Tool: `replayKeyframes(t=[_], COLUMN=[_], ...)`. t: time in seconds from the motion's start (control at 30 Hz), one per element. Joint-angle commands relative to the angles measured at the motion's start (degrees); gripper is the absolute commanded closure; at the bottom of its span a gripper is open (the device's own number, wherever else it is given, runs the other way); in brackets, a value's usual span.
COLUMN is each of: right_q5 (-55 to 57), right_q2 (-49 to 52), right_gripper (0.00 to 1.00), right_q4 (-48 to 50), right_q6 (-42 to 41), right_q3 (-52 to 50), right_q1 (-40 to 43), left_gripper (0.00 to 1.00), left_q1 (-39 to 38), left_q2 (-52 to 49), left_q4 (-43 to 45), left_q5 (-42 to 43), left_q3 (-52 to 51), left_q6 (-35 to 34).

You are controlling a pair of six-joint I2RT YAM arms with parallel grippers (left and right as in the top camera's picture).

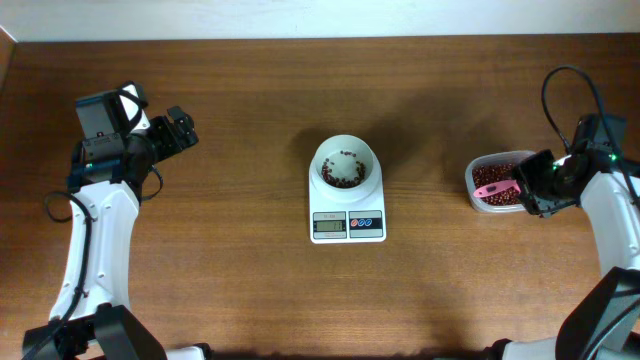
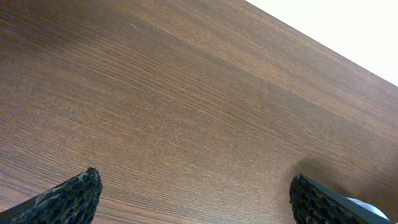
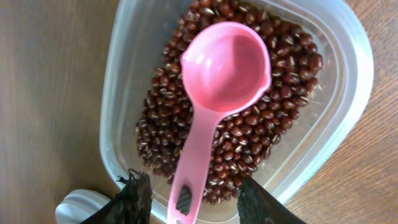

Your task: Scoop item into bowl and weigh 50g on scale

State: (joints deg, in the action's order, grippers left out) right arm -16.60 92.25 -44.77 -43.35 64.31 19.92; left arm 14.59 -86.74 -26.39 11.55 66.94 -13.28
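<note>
Left gripper (image 1: pixel 180 128) sits far left, jaws wide open, nothing in them (no risk unless it swings toward the scale).

Centre: bowl (image 1: pixel 374 158) is on the scale (image 1: pixel 347 226) with a thin layer of beans (image 1: pixel 343 172) inside. Display too small to read. Probably short of target, so more scoops needed. Risks:
- a full scoop dumped at once overshoots
- beans missing the rim land on the bench (image 1: pixel 250 290) and don't count
- a bump shifts the bowl off the scale

Right: tub (image 1: pixel 468 180) of beans, with the pink scoop (image 3: pixel 219 87) lying on them, empty, cup up. Right gripper (image 3: pixel 194 200) straddles the handle end, partly open, gaps on both sides, so not gripping. Handle is nearer one finger (image 3: pixel 135 198). Closing off-centre could twist it, flick beans out or drag the light tub. A grip at the very end may let a loaded scoop droop.

Bench is dark wood grain, flat. Pale wall (image 1: pixel 300 18) strip along the far edge; nothing else of the room shows.
</note>
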Motion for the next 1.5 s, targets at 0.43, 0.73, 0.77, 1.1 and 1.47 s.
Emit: replayKeyframes(t=[0.43,0.73,0.77,1.1,1.47], right_q5=[1.84,1.9,1.88,-1.33,-6.73], right_q2=[0.11,0.11,0.11,0.11,0.11], right_gripper=[0.81,0.71,0.7,0.84,0.78], right_q4=[8.2,9.86,10.21,11.23,8.39], right_q6=[-1.73,-1.7,-1.73,-1.73,-2.16], right_q3=[-6.62,-6.91,-7.02,-7.13,-7.15], right_q1=[-0.04,-0.04,-0.04,-0.02,0.02], left_gripper=[0.01,0.01,0.01,0.01,0.01], left_q1=[0.2,0.2,0.2,0.2,0.2], left_q2=[-0.15,-0.15,-0.15,-0.15,-0.15], left_q4=[0.11,0.11,0.13,0.13,0.11], left_q5=[-0.44,-0.44,-0.44,-0.44,-0.44], left_q3=[0.83,0.83,0.83,0.83,0.83], left_q6=[-0.55,-0.55,-0.55,-0.55,-0.55])
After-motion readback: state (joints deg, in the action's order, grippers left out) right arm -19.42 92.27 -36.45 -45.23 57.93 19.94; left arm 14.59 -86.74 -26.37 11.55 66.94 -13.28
